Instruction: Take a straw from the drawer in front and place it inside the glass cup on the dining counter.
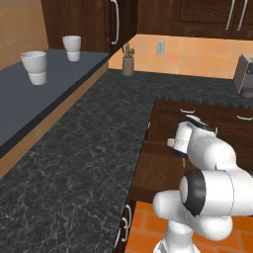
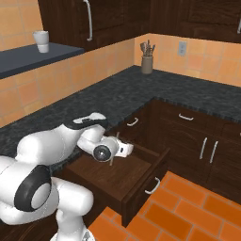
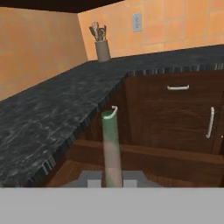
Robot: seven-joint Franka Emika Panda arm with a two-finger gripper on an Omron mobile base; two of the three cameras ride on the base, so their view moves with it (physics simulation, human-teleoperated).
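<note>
The dark brown drawer (image 2: 141, 190) stands pulled open below the black counter, its silver handle (image 2: 152, 187) facing the floor side. My gripper (image 2: 115, 149) hovers just above the drawer's inside (image 1: 157, 170) and is shut on the straw (image 3: 111, 146). In the hand view the straw rises as a thin greenish-tan stick from between the fingertips (image 3: 92, 180). In the right base view the straw (image 2: 112, 159) hangs nearly upright below the hand, and in the left base view a short piece of it (image 1: 184, 159) shows under the wrist. The dining counter and the glass cup are out of view.
Black speckled counter (image 1: 84, 158) wraps the corner, with a utensil holder (image 2: 147, 61) at the back. Two white cups (image 1: 34, 66) stand on a dark shelf (image 1: 29, 104) at left. A grey appliance (image 1: 244, 74) sits far right. Closed cabinets (image 2: 202, 141) and orange floor tiles (image 2: 188, 207) lie to the right.
</note>
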